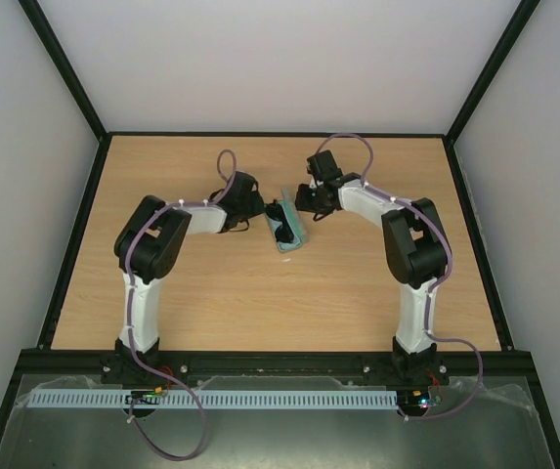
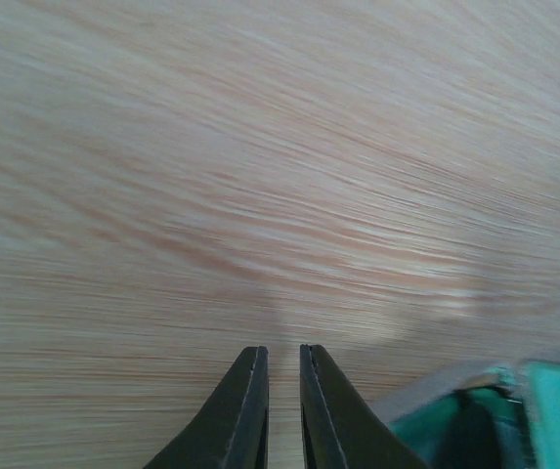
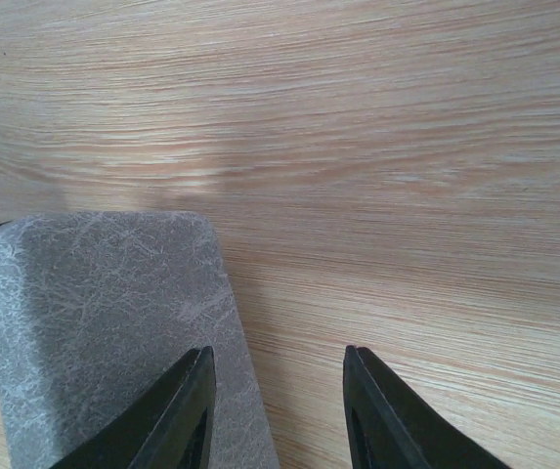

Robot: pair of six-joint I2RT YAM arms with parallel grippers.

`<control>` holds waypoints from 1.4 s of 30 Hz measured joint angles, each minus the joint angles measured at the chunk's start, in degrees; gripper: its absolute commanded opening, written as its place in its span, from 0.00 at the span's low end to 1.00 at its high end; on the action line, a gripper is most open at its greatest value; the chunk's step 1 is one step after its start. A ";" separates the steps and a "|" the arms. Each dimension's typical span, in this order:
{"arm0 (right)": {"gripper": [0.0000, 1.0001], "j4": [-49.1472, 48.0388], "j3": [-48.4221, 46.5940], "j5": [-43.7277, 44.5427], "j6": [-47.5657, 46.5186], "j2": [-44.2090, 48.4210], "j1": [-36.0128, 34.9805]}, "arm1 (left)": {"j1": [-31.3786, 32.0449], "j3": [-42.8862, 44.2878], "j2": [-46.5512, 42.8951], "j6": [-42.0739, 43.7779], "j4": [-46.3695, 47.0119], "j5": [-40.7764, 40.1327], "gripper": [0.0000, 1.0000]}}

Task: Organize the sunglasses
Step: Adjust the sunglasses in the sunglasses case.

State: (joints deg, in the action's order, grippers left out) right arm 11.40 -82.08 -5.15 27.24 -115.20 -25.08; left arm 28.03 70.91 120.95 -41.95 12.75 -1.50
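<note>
The grey case (image 1: 289, 230) lies open at the table's middle and shows its green lining. A dark shape (image 1: 281, 233) lies in the lining; it looks like the sunglasses, but no detail shows. My left gripper (image 1: 257, 210) is just left of the case, its jaws almost together with nothing between them. The left wrist view shows the gripper (image 2: 283, 357) over bare wood and the green lining (image 2: 553, 410) at the lower right. My right gripper (image 1: 306, 202) is open at the case's far right end. In the right wrist view the gripper (image 3: 278, 357) has its left finger over the grey case's textured outside (image 3: 104, 313).
The wooden table (image 1: 260, 303) is bounded by a black frame and white walls. Both arms reach in toward the middle, their elbows out to either side. A white ribbed strip (image 1: 211, 399) lies along the near edge by the arm bases.
</note>
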 measured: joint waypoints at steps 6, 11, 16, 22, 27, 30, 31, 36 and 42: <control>0.38 -0.39 0.31 -0.68 0.17 0.00 0.00 | -3.17 -1.46 -1.18 0.81 -1.29 -0.37 0.13; 0.38 -1.03 0.31 -1.20 0.28 -0.42 0.00 | -3.91 0.48 -1.18 1.11 -1.70 2.16 0.12; 0.38 -1.53 0.31 -1.79 0.61 -1.29 0.07 | -2.29 2.93 -1.18 1.49 -0.79 4.68 0.10; 0.38 -2.10 0.46 -2.82 1.01 -1.51 0.11 | 0.52 4.09 -1.18 1.92 -1.07 5.31 0.10; 0.38 -2.58 0.79 -3.21 1.31 -1.51 0.11 | 2.67 4.07 -1.18 1.97 -1.60 5.05 0.09; 0.38 -2.93 1.05 -3.37 1.38 -1.51 0.11 | 3.45 3.23 -1.18 1.95 -1.42 5.03 0.09; 0.38 -3.13 1.20 -3.39 1.42 -1.51 0.11 | 3.48 2.82 -1.18 1.95 -1.31 5.09 0.09; 0.38 -3.30 2.10 -3.52 1.53 -1.51 0.11 | 3.43 0.46 -1.57 1.95 -0.26 4.61 0.10; 0.38 -3.39 2.25 -3.69 1.53 -1.51 0.11 | 2.60 -1.01 -4.85 2.60 -1.33 3.87 0.15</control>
State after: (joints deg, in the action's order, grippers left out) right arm 8.01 -79.83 -8.84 28.77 -116.71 -24.97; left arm 30.63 69.91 116.09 -39.35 11.42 2.37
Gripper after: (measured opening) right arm 0.377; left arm 0.122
